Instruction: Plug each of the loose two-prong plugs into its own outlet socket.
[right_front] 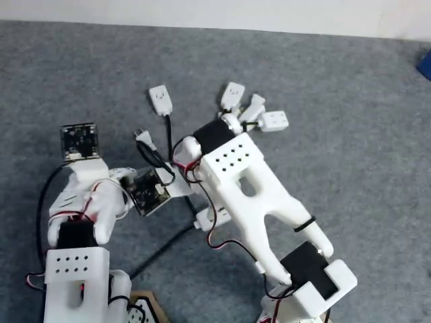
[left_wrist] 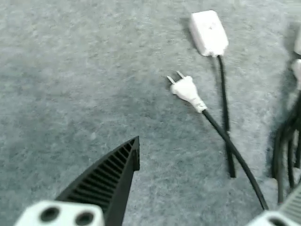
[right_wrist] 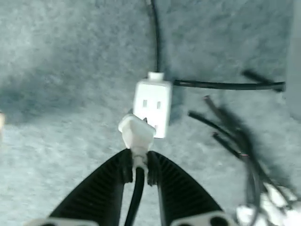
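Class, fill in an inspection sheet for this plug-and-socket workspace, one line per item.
Surface: grey carpet.
Job's things: loose plug lying apart from a socket; held plug tilted at a second socket, not plainly seated.
Clutter: nothing seen.
Grippers: left gripper open, empty; right gripper shut on the held plug.
Cables: black cords trail from plugs and sockets.
Surroundings: pale strip beyond the carpet.

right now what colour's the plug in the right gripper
White plug, black cord; best in right wrist view.
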Controlling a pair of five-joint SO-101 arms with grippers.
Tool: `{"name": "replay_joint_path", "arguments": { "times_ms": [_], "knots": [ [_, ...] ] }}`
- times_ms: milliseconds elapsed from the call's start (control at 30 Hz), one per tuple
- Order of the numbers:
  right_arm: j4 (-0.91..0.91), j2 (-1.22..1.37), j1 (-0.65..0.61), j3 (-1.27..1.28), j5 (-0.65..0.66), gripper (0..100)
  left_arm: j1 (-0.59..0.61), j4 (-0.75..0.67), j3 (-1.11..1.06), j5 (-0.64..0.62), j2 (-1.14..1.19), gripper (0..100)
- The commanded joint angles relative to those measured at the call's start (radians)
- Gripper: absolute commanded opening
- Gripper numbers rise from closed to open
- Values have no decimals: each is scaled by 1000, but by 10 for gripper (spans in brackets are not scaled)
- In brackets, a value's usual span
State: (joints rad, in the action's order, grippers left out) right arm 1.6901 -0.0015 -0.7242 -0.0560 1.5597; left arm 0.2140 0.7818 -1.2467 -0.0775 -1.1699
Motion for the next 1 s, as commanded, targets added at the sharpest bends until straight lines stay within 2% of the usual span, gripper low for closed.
{"name": "replay_joint_path", "arguments": {
  "times_ms": [0, 367, 500, 700, 967],
  "knots": [
    [-15, -4, -10, -68, 72, 9, 21, -26, 24, -9, 2, 489],
    [-22, 1, -12, -61, 318, 9, 21, -23, 27, -9, 2, 489],
    [-79, 2, -8, -19, 328, 9, 21, -21, 27, -8, 2, 489],
    [-266, 1, -16, 174, 333, 9, 21, -21, 27, -6, 2, 489],
    [-277, -1, -24, 220, 362, 9, 19, -21, 28, -6, 2, 489]
  ]
}}
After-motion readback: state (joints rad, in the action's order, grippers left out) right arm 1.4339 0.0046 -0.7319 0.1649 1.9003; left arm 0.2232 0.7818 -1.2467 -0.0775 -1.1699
